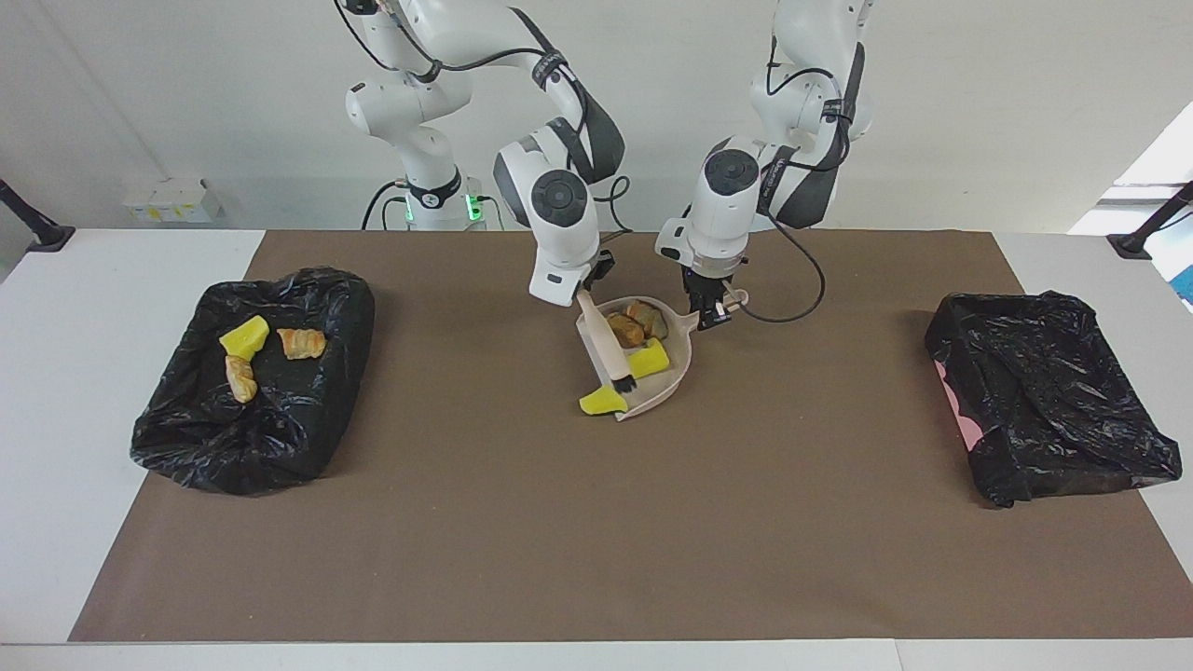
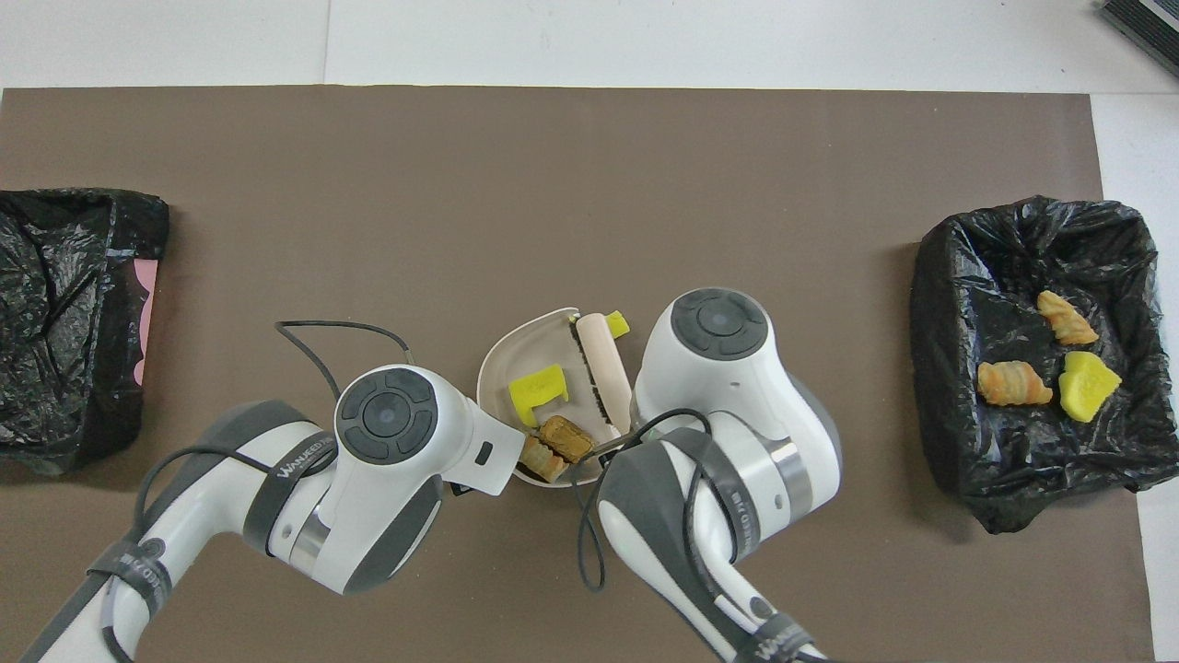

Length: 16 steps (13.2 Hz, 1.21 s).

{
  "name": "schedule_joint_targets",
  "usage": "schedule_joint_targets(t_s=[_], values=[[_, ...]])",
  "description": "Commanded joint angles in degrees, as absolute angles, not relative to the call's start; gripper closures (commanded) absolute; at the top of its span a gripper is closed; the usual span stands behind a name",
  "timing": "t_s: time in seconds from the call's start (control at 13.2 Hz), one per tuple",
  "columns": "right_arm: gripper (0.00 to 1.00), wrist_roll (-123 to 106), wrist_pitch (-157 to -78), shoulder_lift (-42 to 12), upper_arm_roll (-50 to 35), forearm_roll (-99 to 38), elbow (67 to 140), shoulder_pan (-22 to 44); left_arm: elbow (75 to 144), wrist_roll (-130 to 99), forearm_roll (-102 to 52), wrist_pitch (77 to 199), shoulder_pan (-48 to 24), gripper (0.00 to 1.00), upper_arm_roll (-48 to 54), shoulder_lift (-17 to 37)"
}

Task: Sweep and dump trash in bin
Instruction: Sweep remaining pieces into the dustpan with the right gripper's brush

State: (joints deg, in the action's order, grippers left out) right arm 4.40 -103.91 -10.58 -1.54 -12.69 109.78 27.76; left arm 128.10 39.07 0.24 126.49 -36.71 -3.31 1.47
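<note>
both arms bend down over the middle of the table. the left gripper point(image 1: 713, 315) clamps the dustpan point(image 1: 673, 373) handle; the right gripper point(image 1: 587, 291) grips the brush point(image 1: 606, 349), slanted across the pan. three trash bits point(image 1: 637, 328) lie in the pan, one more, yellow, at its lip.

Facing view: high, across the table from the robots, looking back at both arm bases over the whole brown mat point(image 1: 596, 522). Overhead view: high above the robots' own end, aimed forward and steeply down, closer in. Half a turn apart. Shared: mat, dustpan point(image 1: 652, 373) point(image 2: 516, 359), both black-lined bins point(image 1: 252, 382) point(image 2: 1032, 350).
</note>
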Motion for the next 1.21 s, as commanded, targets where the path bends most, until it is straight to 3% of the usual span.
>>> schedule_joint_targets(t_s=[0.0,0.15,0.45,0.83,1.13], values=[[1.00,3.34,-102.47,-11.51,-2.02,-5.31,106.62,24.52,129.99,37.45,0.00,128.75,-35.42,1.00,-3.25,1.05],[1.00,1.25,-103.79,-12.65,-1.76,-2.91,105.39,21.90,129.90,36.30,0.00,129.64,-35.24,1.00,-3.25,1.58],[1.00,-0.79,-106.24,-20.99,-2.28,2.02,100.46,22.41,129.99,36.04,0.00,129.29,-35.16,1.00,-3.25,1.58],[1.00,-0.18,-105.91,-18.47,-3.08,-2.26,104.40,29.17,129.99,35.95,0.00,128.76,-35.16,1.00,-3.34,1.50],[1.00,-0.17,-104.85,-17.67,-3.08,-9.58,104.77,29.97,129.99,36.04,0.00,128.76,-35.07,1.00,-3.34,1.49]])
